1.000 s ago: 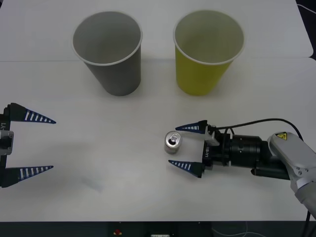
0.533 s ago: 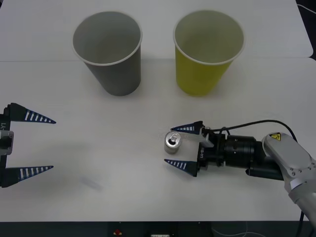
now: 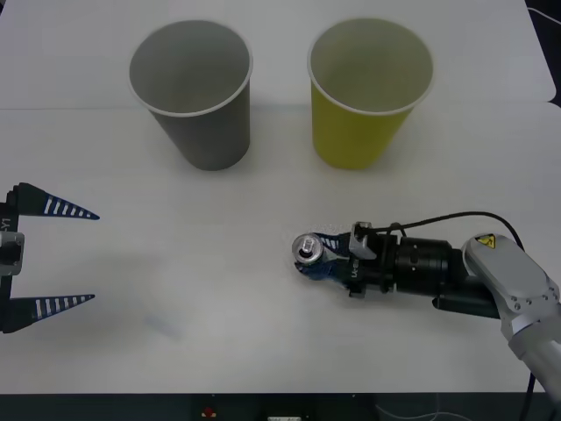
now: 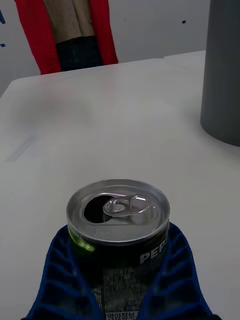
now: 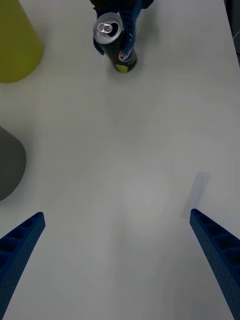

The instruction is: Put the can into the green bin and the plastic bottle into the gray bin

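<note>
Near the table's [image 3: 263, 368] centre, the can [image 3: 308, 250] is pinched upright by the low, level right gripper [image 3: 317, 260]; bare tabletop separates it from the far green bin [image 3: 364, 123] and gray bin [image 3: 206, 114]; the left gripper [image 3: 54, 256] is held spread at the left edge.

The can [image 4: 118, 235] has a silver top and a dark side with white lettering and a yellow-green patch. Blue ribbed fingers [image 4: 60, 280] flank it. The far left cup [image 3: 195, 92] is gray, the far right cup [image 3: 368, 92] yellow-green, the table [image 3: 219, 289] white.
</note>
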You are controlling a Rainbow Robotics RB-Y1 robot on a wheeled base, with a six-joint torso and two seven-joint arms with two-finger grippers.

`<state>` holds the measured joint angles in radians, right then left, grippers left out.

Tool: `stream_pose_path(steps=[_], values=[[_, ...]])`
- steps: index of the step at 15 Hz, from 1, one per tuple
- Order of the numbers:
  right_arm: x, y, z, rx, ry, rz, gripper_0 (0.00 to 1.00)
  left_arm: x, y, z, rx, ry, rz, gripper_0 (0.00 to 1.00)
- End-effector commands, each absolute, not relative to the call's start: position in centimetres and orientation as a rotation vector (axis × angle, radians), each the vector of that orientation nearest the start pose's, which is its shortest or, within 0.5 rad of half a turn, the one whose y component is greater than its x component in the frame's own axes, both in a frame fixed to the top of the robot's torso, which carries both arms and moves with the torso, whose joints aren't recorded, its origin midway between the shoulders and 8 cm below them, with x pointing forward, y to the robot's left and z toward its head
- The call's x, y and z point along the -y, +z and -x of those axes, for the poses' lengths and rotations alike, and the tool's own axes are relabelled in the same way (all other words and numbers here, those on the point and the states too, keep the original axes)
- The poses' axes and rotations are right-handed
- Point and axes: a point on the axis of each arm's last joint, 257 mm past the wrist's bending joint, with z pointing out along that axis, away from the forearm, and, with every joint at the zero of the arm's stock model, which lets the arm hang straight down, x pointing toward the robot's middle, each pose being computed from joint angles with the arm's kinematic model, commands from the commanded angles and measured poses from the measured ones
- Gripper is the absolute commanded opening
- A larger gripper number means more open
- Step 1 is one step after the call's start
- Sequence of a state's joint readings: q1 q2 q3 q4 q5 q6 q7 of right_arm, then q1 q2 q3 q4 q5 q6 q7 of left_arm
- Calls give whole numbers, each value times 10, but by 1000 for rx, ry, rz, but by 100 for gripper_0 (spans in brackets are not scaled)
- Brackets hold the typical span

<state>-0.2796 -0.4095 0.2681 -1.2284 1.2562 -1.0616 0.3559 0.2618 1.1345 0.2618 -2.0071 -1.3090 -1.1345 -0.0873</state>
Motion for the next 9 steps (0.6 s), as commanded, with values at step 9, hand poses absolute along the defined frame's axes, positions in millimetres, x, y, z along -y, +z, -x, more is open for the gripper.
stream_pose_path(steps=[9], values=[[64,-261,-419,-1362,762,1314,0,-286,-167,-341,-1444,-118,-1762,100]])
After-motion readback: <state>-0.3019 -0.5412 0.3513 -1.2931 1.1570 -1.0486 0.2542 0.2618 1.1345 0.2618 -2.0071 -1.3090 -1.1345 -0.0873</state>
